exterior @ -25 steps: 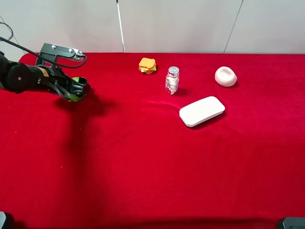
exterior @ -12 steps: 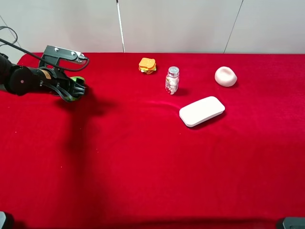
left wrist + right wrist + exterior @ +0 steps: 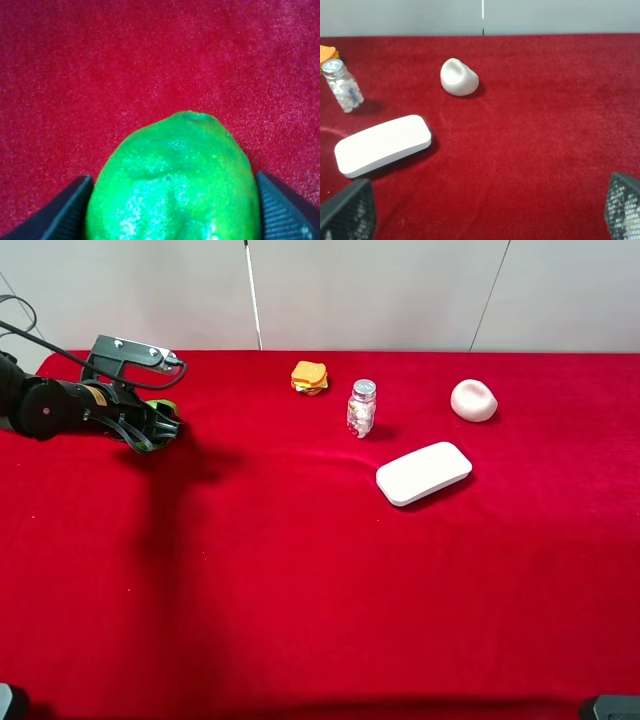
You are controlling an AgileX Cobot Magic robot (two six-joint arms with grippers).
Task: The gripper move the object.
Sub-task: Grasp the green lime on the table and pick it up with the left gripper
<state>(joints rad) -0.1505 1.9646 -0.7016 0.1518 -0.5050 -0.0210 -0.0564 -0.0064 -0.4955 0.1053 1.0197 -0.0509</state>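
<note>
My left gripper [image 3: 160,427], black with a silver-grey bracket, is at the far left of the red table and is shut on the glossy green lime [image 3: 175,185]. In the left wrist view the lime fills the gap between both dark fingers [image 3: 65,210], its pointed end facing away. In the exterior high view only slivers of green [image 3: 151,443] show between the fingers. The gripper's shadow falls on the cloth to its right. My right gripper [image 3: 485,207] is open and empty over the cloth, with only its fingertips showing.
A toy burger [image 3: 309,377] and a small pill bottle [image 3: 361,408] stand at the back middle. A pale pink lump [image 3: 473,400] lies at the back right and a flat white block [image 3: 423,473] lies in front of it. The red cloth [image 3: 300,580] covers the table.
My left gripper has stayed in place and closed on the lime. Nothing else has moved.
</note>
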